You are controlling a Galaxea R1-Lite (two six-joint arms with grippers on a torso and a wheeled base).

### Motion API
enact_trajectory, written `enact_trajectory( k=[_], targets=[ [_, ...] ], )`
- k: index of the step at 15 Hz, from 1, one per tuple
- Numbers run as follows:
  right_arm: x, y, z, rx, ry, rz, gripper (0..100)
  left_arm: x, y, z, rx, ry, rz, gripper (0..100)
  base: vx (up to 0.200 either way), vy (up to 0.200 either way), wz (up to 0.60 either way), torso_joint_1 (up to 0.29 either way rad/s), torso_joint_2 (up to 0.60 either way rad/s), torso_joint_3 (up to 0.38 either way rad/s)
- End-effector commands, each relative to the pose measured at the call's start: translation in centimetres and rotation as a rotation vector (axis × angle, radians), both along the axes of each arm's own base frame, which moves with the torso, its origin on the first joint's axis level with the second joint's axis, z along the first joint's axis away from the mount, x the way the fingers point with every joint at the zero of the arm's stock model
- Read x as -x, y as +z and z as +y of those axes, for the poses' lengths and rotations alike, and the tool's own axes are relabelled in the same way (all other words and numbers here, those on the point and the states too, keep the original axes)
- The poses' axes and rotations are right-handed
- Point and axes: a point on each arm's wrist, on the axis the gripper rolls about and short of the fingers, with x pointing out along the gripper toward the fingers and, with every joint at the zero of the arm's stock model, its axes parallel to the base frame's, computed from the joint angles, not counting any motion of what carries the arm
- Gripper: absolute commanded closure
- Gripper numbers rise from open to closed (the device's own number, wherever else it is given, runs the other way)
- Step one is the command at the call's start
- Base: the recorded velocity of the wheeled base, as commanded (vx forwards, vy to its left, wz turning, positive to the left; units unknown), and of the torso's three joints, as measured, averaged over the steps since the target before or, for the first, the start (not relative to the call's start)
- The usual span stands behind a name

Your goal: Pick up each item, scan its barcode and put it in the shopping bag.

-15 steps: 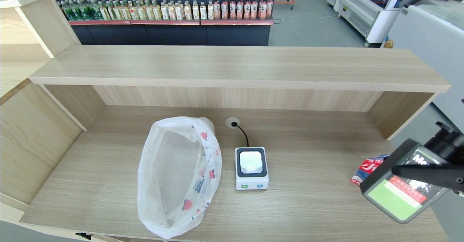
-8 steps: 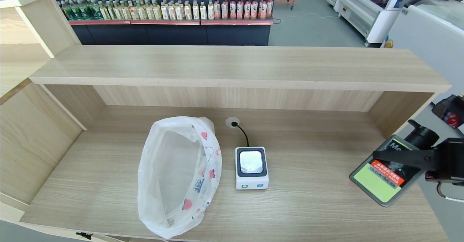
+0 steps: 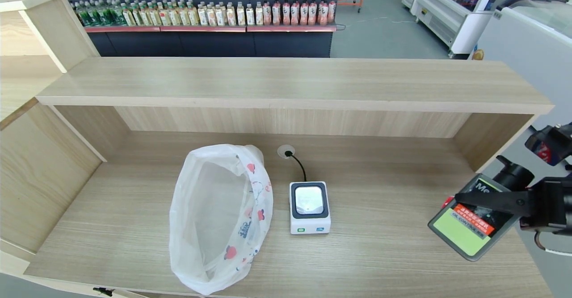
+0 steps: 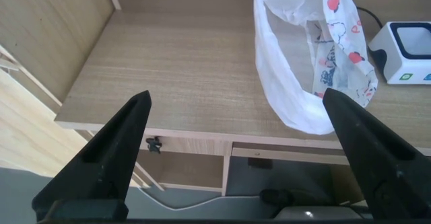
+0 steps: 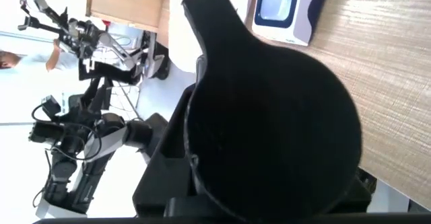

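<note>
A light wooden counter (image 3: 380, 253) with a raised ledge (image 3: 286, 81) was seen beside the right gripper (image 3: 474, 208). Well beyond it, drink shelves (image 3: 210, 27) and white freezers (image 3: 464, 12) were ranged on grey floor (image 3: 384, 34).

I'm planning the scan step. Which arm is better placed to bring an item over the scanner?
Right. The right gripper holds the bottle above the counter at its right end, level with the scanner. The left gripper is open and empty, off the counter's near edge.

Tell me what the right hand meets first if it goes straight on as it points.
Probably the scanner: the right hand, shut on the dark bottle, points leftward toward it; height is unclear.
</note>
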Motion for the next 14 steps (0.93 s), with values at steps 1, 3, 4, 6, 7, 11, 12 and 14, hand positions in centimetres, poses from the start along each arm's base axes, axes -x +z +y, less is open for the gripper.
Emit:
enact_trajectory(
  k=[1,3,4,6,7,11,12,14],
  targets=[
    [-0.1,0.1,0.0,0.0,0.0,-0.004,100,0.0,0.0,0.0,0.002,0.0,0.0,0,0.0,0.2,0.0,-0.017,0.0,0.007],
    [-0.5,0.4,0.0,0.002,-0.001,-0.013,100,0.0,0.0,0.0,0.005,0.0,-0.002,0,0.0,0.2,0.0,0.007,0.01,-0.002],
    [-1.2,0.5,-0.2,0.008,-0.013,-0.011,100,0.0,0.0,0.0,0.003,0.0,0.0,0,0.0,0.2,0.0,0.002,0.0,0.002],
    [-2.6,0.5,-0.2,0.053,-0.07,-0.005,100,0.0,0.0,0.0,-0.001,0.0,0.0,0,0.0,0.2,0.0,-0.007,0.0,0.005],
    [-3.7,0.4,0.1,0.078,-0.089,-0.013,100,0.0,0.0,0.0,-0.003,0.0,0.0,0,0.0,0.2,0.0,0.007,0.01,0.007],
    [-7.3,-1.7,1.8,0.145,-0.121,-0.055,100,0.0,0.0,0.0,-0.003,0.0,0.0,0,0.0,0.0,0.0,0.0,0.0,0.0],
    [-7.6,-2.2,2.6,0.151,-0.099,-0.046,100,0.0,0.0,0.0,-0.003,0.0,0.0,0,0.0,0.0,0.0,0.0,0.0,0.0],
    [-7.7,-2.6,3.0,0.156,-0.086,-0.03,100,0.0,0.0,0.0,-0.003,0.0,0.0,0,0.0,0.0,0.0,0.0,0.0,0.0]
  ],
)
